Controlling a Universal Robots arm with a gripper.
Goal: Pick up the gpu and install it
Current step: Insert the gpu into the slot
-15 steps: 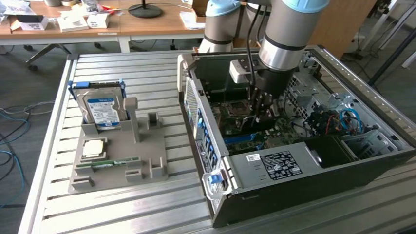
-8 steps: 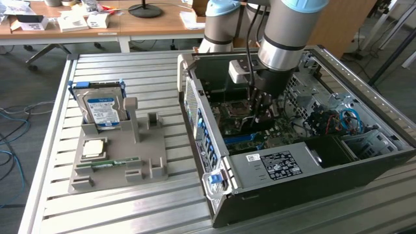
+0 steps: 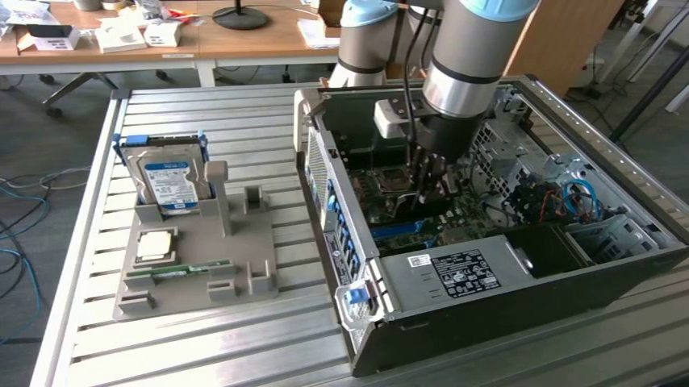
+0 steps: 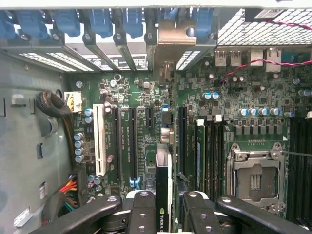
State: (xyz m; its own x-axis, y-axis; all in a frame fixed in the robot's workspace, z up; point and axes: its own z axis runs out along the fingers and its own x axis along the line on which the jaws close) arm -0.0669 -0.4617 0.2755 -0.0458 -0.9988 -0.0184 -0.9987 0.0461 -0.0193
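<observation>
My gripper (image 3: 428, 184) is down inside the open computer case (image 3: 356, 234), over the motherboard (image 3: 425, 218). In the wrist view the gpu (image 4: 163, 187) stands edge-on between my black fingers (image 4: 144, 209), a thin dark card with a green logo on its edge. The gripper (image 4: 168, 207) is shut on it. The card's metal bracket (image 4: 171, 41) reaches the row of rear slot openings in the case wall. The card's edge runs along the expansion slots (image 4: 132, 141) on the green board; whether it is seated in one I cannot tell.
Left of the case in the exterior view, a grey parts holder (image 3: 253, 266) carries a hard drive (image 3: 173, 181), a processor chip (image 3: 156, 244) and a memory stick (image 3: 177, 270). Inside the case are a power supply (image 3: 457, 274), an open processor socket (image 4: 256, 178), a white slot (image 4: 100, 141) and cable bundles (image 4: 68, 190).
</observation>
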